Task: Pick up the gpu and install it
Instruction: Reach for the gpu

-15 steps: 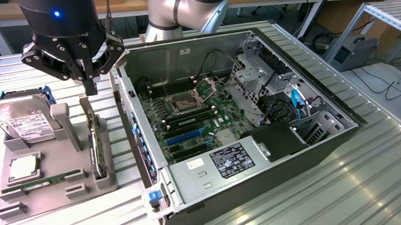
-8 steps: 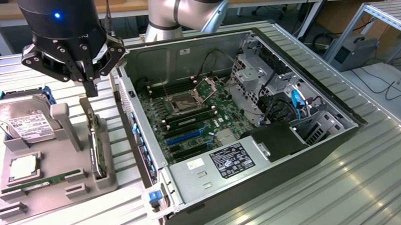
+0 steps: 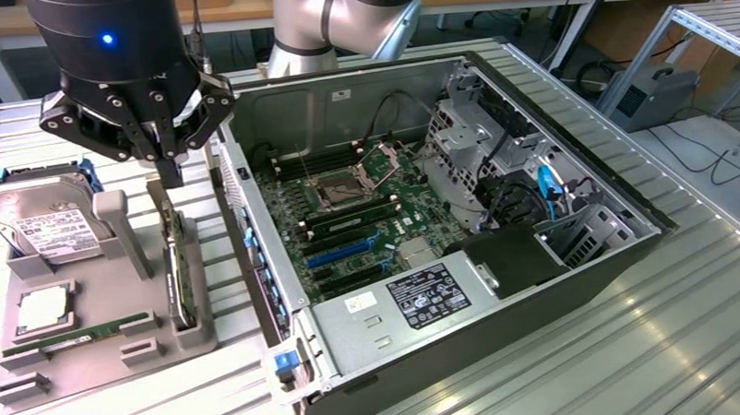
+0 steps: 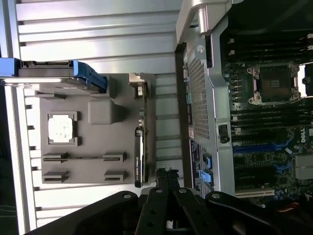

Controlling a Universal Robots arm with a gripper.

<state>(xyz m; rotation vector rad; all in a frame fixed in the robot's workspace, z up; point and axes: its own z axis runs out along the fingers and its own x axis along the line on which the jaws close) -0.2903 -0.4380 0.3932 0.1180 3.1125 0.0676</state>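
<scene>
Hovering over the tray (image 3: 105, 360) in the exterior view, the gripper (image 3: 169, 173) has its fingers pressed together and empty. It is just above the gpu (image 3: 175, 270), which stands on its long edge in a slot along the tray edge facing the case (image 3: 329, 98). In the wrist view the closed fingertips are near one end of the card; I judge it light, stiff but fragile, best pinched across its upper edge, away from the contacts.

We see bright, even room light; pale glare streaks the ribbed metal surface (image 3: 670, 345), while the open computer case (image 3: 329, 103) holds dimmer, shadowed corners.
</scene>
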